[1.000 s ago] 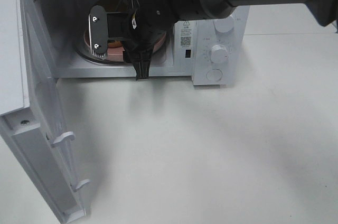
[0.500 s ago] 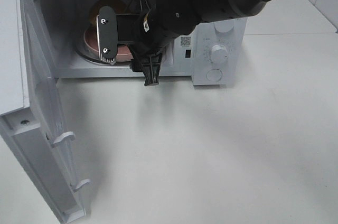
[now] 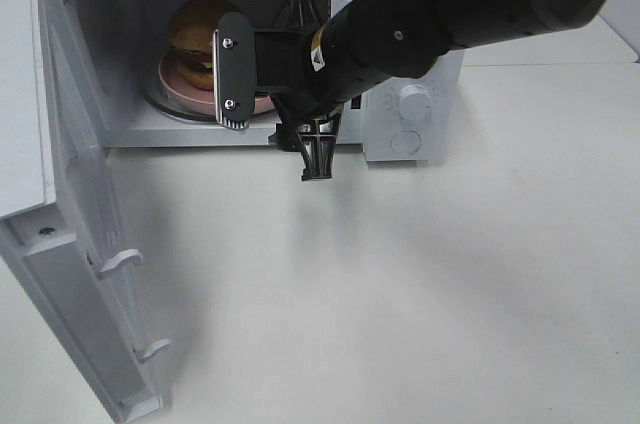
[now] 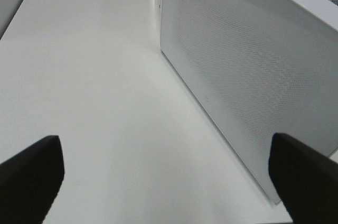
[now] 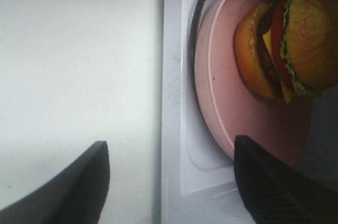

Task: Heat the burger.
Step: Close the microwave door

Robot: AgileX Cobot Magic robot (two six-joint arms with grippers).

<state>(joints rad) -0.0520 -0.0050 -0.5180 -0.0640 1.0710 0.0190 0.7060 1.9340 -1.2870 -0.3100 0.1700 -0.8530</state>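
The burger (image 3: 197, 29) sits on a round pink plate (image 3: 180, 79) on the glass turntable inside the open microwave (image 3: 130, 124). In the right wrist view the burger (image 5: 288, 44) lies toward the far side of the plate (image 5: 237, 118). My right gripper (image 3: 275, 116) hovers just outside the microwave's opening, open, with nothing between its fingers (image 5: 79, 182); it touches neither plate nor burger. My left gripper (image 4: 166, 182) is open and empty over bare table, beside the microwave's open door (image 4: 248, 76); the exterior high view does not show it.
The microwave's door (image 3: 80, 244) stands swung wide open at the left, reaching toward the table's front edge. The control panel with knobs (image 3: 415, 99) is behind the right arm. White table (image 3: 420, 284) stretches in front of the microwave.
My right gripper has drawn back out of the microwave, toward the right and front, uncovering the burger on its plate. Its jaws stand about as wide open as a second ago.
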